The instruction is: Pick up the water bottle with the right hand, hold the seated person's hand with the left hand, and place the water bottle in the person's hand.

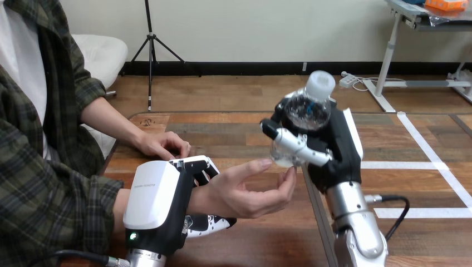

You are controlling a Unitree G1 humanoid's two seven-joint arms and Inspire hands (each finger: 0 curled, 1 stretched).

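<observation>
Right hand [334, 146] first, from my head view: its fingers and thumb are wrapped round the clear plastic water bottle with a white cap [307, 111], which I hold up off the brown wooden table [234, 125], tilted so the cap leans up and away and the base points down toward the person. I carry it that way, I think, so the base end meets the palm first and my own fingers stay out of the way. The person's hand [245, 192] lies just left of the bottle, palm sideways and cupped, its fingertips at the base, touching or nearly so; I cannot tell which. My left hand [153, 192] is closed on the person's wrist [199, 196], fingers over the top and thumb underneath, which steadies that open palm at a height my right hand can reach. The person's other hand [161, 146] rests flat on the table farther back, clear of the handover. By my reckoning the bottle is picked up and the wrist is held, and only the placing into the palm remains.
</observation>
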